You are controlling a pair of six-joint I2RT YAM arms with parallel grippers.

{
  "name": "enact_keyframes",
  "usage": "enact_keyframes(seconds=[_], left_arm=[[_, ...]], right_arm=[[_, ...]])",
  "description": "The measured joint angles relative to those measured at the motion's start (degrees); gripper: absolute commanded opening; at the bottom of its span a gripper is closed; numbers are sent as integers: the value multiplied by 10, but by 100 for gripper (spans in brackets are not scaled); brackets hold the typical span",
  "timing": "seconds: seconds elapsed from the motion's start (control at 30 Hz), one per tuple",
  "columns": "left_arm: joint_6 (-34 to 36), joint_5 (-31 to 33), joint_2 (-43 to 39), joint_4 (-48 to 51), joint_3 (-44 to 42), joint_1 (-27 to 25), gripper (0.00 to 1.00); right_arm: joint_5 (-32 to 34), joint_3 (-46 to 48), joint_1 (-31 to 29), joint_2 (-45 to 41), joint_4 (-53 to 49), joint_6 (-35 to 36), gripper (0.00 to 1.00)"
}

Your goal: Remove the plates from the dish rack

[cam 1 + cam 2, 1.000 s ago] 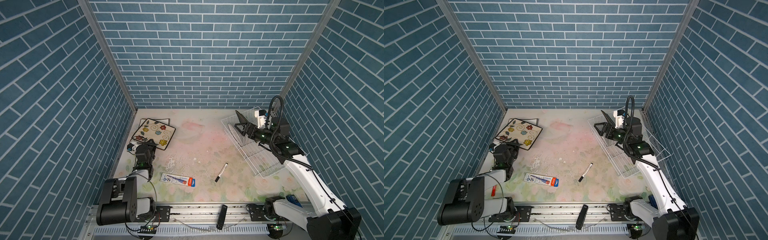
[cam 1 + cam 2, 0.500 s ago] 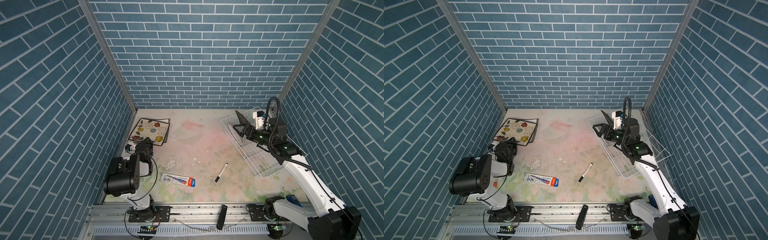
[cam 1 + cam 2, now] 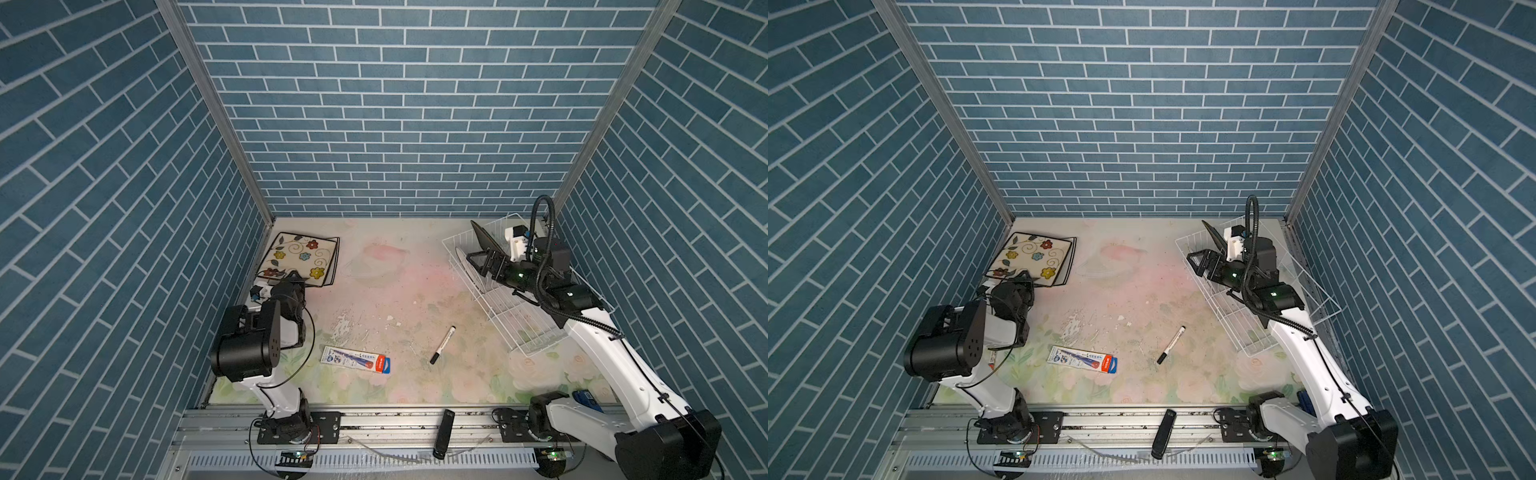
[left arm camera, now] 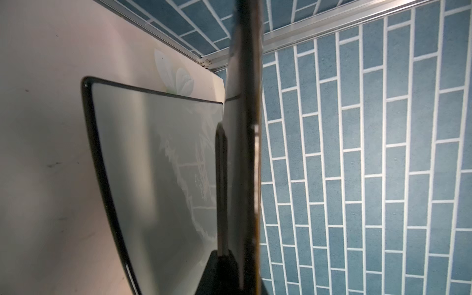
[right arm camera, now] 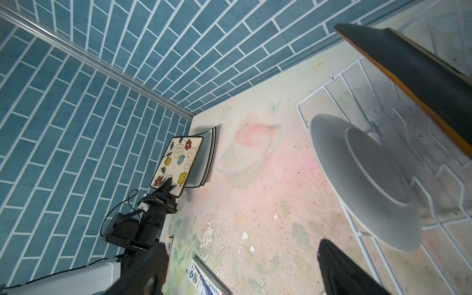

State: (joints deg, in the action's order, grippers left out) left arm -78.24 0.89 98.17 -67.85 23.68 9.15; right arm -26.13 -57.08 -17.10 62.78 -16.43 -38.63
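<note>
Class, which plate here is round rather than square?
The white plate standing in the rack. The black plate beside it and the floral plate across the table have straight edges and corners.

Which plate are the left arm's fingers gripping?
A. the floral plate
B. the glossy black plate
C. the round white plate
A: the left fingers pinch the edge of the floral plate, while the round white plate and the glossy black plate stand in the dish rack.

Twin high front views; two wrist close-ups
</note>
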Motion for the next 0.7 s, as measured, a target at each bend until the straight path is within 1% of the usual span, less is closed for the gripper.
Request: enact_keyframes(seconds=[0.5, 0.7], left_arm=[[-32, 7, 34, -2, 20, 4, 0], [-38, 8, 60, -1, 36, 5, 0]], right_arm=[[3, -2, -3, 13, -16, 0, 93], [3, -3, -7, 23, -16, 0, 93]])
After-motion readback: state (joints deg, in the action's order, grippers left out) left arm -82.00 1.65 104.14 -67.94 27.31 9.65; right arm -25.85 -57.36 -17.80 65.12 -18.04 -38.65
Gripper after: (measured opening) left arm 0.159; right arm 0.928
